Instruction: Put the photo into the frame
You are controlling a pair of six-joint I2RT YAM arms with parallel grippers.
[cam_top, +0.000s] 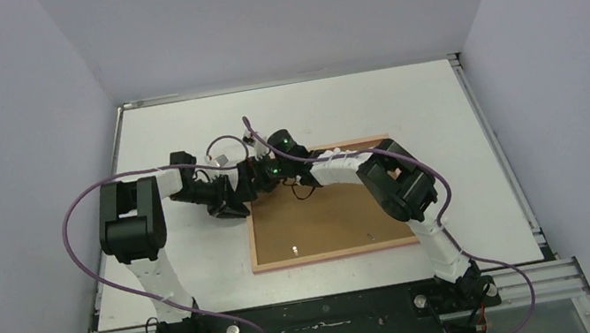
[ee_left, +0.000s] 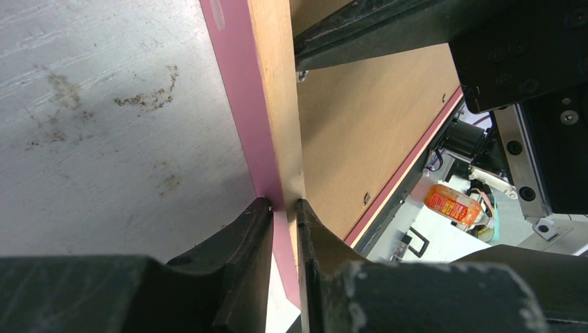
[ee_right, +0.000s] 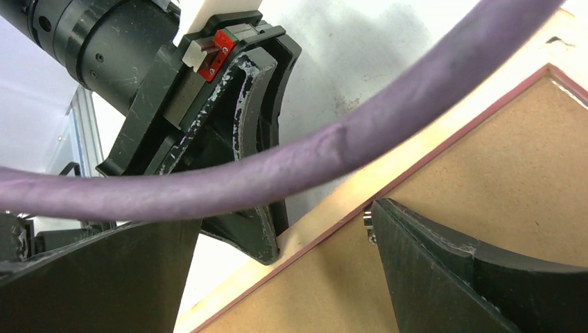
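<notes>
Frame (cam_top: 337,255) laid back side up on table (cam_top: 179,131), right of centre, brown backing panel (cam_top: 326,215) seen on top. Left border near far-left corner pinched by left gripper (ee_left: 284,205). Right gripper (ee_right: 288,222) spread wide across same corner.

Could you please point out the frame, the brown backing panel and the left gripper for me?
the frame (ee_left: 247,104): left wrist view, its pink outer side.
the brown backing panel (cam_top: 326,215): top external view, its bare middle.
the left gripper (ee_left: 284,208): left wrist view, midway between fingertips pinching the frame's edge.
</notes>
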